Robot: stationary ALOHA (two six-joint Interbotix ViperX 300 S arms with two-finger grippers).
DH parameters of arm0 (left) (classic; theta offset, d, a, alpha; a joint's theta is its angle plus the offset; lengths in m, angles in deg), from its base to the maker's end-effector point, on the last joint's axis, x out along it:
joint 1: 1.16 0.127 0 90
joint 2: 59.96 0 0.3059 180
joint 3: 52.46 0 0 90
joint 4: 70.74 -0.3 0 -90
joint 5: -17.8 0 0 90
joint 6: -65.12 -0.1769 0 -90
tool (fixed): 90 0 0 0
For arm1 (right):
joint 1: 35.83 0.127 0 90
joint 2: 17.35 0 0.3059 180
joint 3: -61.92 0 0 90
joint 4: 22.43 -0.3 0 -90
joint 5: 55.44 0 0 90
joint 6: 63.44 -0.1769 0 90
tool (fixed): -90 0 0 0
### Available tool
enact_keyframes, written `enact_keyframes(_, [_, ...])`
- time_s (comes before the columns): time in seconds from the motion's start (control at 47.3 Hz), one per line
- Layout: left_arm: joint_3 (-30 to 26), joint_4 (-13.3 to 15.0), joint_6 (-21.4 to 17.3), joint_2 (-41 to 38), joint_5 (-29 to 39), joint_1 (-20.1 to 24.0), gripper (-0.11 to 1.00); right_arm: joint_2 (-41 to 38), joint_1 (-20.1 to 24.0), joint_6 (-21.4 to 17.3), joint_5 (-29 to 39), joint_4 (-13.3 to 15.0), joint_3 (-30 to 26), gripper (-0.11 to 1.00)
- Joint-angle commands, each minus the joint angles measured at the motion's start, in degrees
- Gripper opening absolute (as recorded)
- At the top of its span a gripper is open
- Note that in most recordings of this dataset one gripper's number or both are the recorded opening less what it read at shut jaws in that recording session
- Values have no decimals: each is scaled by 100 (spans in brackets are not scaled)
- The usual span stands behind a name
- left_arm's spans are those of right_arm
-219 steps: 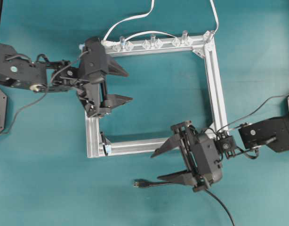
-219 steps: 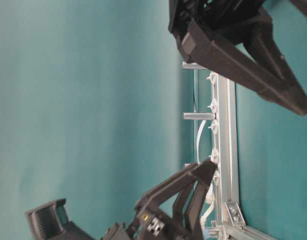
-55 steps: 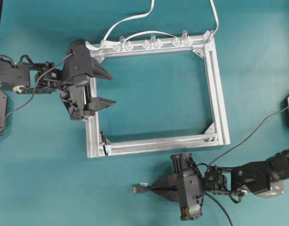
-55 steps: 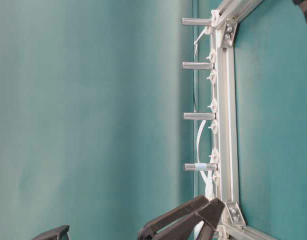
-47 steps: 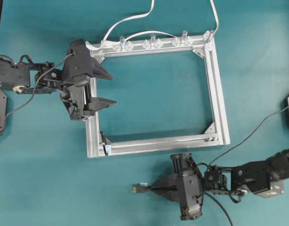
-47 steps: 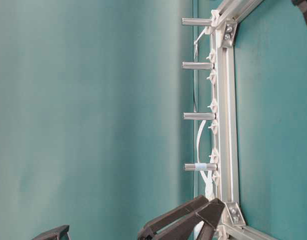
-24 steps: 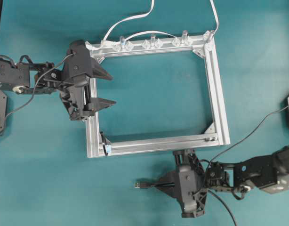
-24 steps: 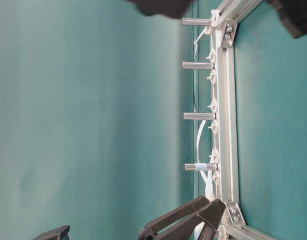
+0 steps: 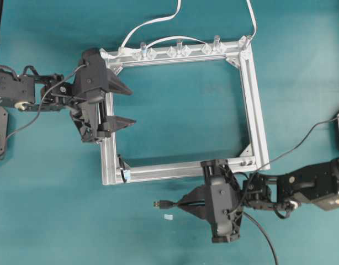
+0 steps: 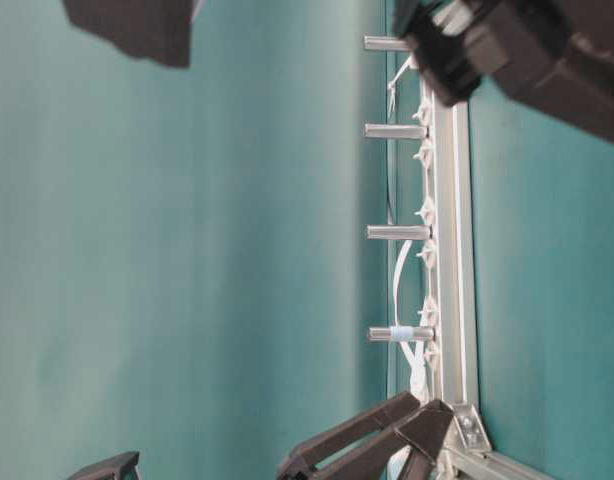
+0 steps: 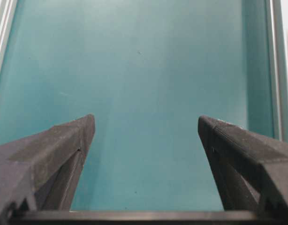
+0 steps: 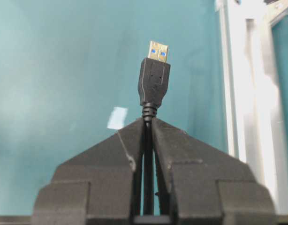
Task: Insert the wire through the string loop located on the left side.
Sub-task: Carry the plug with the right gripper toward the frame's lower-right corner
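My right gripper [image 9: 183,203] is clamped on the long thin black wire with the USB-style plug [image 9: 165,205], in front of the square aluminium frame [image 9: 257,118].

In the right wrist view I see what the overhead view is too coarse for: the two fingers [image 12: 181,154] are pressed together on the wire just behind the plug, and the metal tip sticks out straight ahead of them. From above, the wire's long axis lies across the teal table [image 9: 48,210], plug pointing toward the left side, the rest trailing behind the gripper. The tiny dark string loop with the pale tab [image 9: 124,174] sits at the frame's near left corner, apart from the plug. My left gripper [image 9: 126,105] stands wide apart over the frame's left bar, and its wrist view shows bare teal between the fingers [image 11: 50,150]. A small pale scrap [image 9: 168,217] lies near the plug.
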Motion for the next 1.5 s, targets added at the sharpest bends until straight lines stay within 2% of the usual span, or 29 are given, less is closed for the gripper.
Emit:
enact_keyframes(0.0, [-53, -18, 0, 105, -26, -53, 90, 264, -62, 105, 132, 9, -123, 7])
enact_keyframes(0.444, [-9, -18, 9, 105, -26, -123, 90, 378, -141, 185, 510, 18, -132, 7])
enact_keyframes(1.015, [9, -18, 18, 105, -26, -281, 90, 387, -158, 185, 571, 79, -114, 7])
enact_keyframes(1.184, [9, -18, 53, 105, -26, -316, 90, 431, -308, 185, 747, 255, -97, 7])
enact_keyframes(1.481, [9, -18, 79, 105, -26, -352, 90, 527, -721, 185, 1046, 721, -97, 7])
